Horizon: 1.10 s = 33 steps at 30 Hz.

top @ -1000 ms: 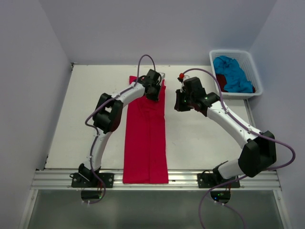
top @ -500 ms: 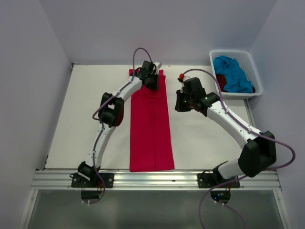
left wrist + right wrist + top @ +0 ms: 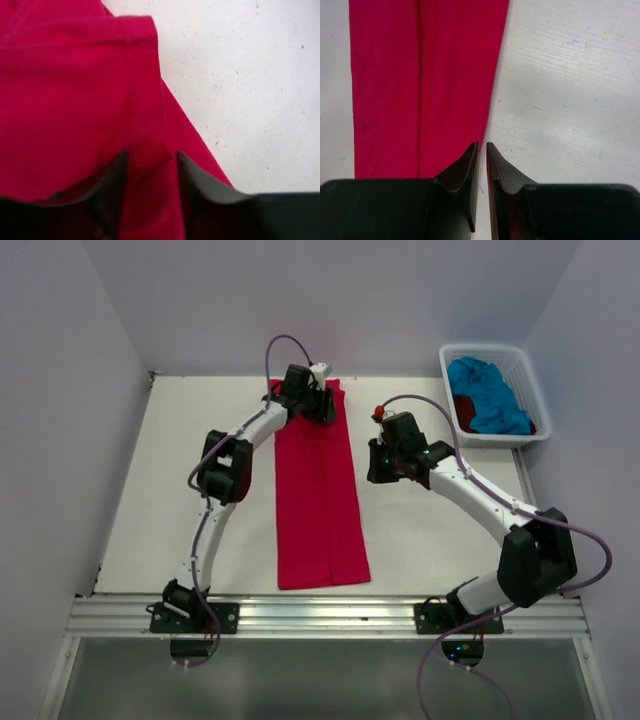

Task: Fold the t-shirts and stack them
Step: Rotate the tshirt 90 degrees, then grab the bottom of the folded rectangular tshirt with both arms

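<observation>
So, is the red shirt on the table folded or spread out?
Folded: the red shirt lies as a long narrow strip, no sleeves sticking out.

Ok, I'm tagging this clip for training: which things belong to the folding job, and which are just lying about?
Job: red-pink shirt.
Lying about: blue shirt, dark red shirt, basket, table.

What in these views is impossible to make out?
- Top view: dark red shirt mostly buried under the turquoise shirt in the basket.
- Top view: the red-pink shirt's far edge partly hidden beneath the left gripper.
- Left wrist view: whether those jaws pinch the cloth or merely straddle it.
- Right wrist view: the shirt's ends cut off by frame edges.
</observation>
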Available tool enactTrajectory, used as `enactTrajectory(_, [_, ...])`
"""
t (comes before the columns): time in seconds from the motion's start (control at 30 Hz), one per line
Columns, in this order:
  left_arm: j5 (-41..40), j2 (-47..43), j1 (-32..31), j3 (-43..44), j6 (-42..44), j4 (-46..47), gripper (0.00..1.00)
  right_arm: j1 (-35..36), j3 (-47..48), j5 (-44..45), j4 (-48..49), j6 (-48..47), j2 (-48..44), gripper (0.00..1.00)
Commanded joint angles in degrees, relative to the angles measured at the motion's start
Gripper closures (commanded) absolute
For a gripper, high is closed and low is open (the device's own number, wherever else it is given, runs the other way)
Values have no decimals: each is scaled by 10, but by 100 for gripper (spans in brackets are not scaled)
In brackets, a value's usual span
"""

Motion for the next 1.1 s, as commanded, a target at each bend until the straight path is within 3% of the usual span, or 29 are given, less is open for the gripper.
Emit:
enactTrajectory(0.0, [-18,-117,4,-33,36,92,43,2,-12,6,46,9,5,84])
enactTrajectory(0.07, [-20,-178,4,-74,43,119,31,5,-17,7,56,10,7,84])
enactTrajectory(0.3, [-58,-422,-21,-285,43,156,21,15,-25,12,68,17,12,77])
enactTrajectory(0.37, [-133,-468,-30,-339,4,113,21,16,-20,17,58,24,12,72])
enactTrajectory(0.47, [-154,-541,-34,-460,-76,30,22,16,-15,4,48,34,18,65])
enactTrajectory(0.6, [-101,-719,-53,-703,-142,55,21,22,-20,-44,47,55,12,60])
enactTrajectory(0.67, [-72,-792,-63,-762,-168,27,21,34,-44,-58,45,66,-8,50])
enactTrajectory(0.77, [-15,-897,-69,-886,-195,4,20,43,-91,-82,51,85,-56,45])
enactTrajectory(1.07, [107,-1132,-71,-1077,-300,-27,17,78,-261,-147,88,192,-212,32])
